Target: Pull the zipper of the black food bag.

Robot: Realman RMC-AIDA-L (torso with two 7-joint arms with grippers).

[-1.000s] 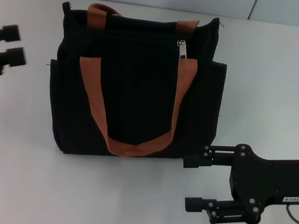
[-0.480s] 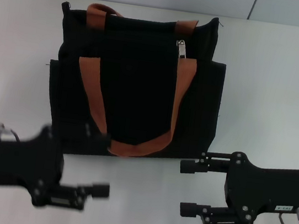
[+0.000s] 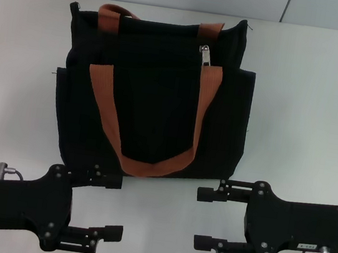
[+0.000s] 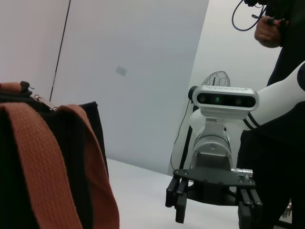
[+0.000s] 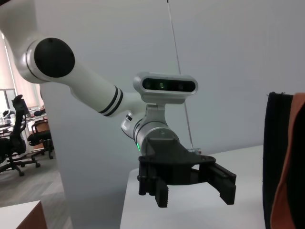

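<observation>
Now | left gripper [image 3: 105, 206], right gripper [image 3: 208, 217]: jaws spread | zipper [image 3: 205, 54] in head and left wrist views.

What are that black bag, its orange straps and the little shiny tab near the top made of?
The black food bag looks like matte woven fabric: it sags softly and shows no shine. Its orange-brown straps seem to be webbing, with a ribbed weave visible in the left wrist view. The zipper pull glints silver, so probably metal, though coated plastic can't be ruled out.
</observation>
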